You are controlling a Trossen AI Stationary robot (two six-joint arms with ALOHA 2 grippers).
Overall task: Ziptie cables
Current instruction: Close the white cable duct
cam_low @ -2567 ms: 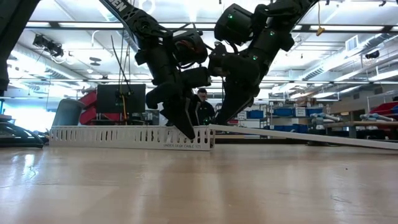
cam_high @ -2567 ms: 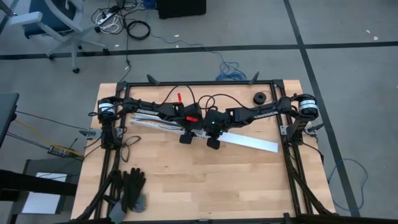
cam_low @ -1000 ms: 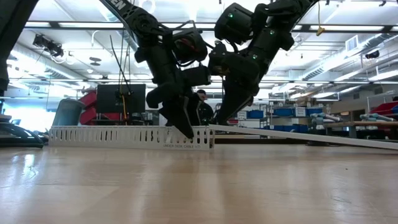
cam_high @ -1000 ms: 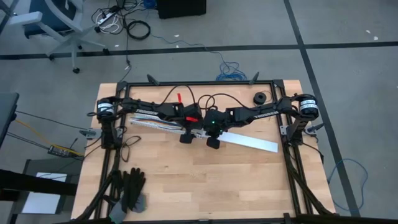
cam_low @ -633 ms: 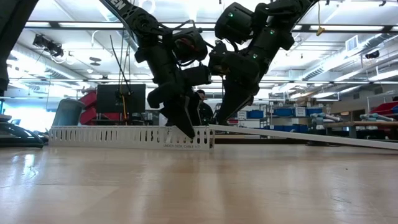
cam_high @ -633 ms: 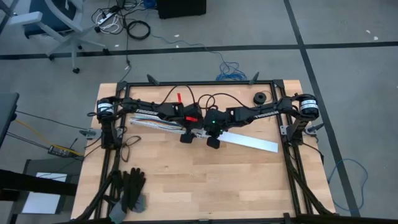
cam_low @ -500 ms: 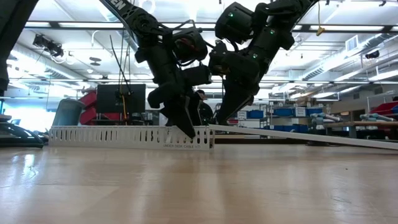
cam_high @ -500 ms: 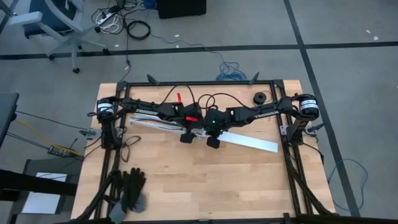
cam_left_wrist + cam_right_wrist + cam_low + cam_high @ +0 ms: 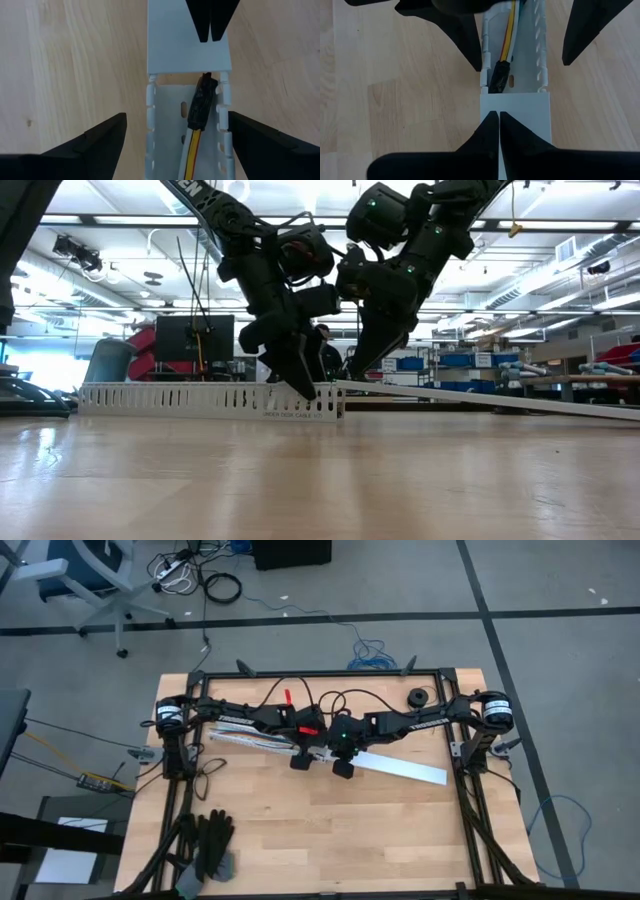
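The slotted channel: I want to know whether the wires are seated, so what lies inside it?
Inside the slotted channel lie the cables, yellow, white and orange, ending in a dark plug near its open end. The flat white cover hides whatever lies beyond that end.

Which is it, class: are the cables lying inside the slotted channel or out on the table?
Inside. The cables run between the slotted channel's walls, and their dark plug end stops at its open end.
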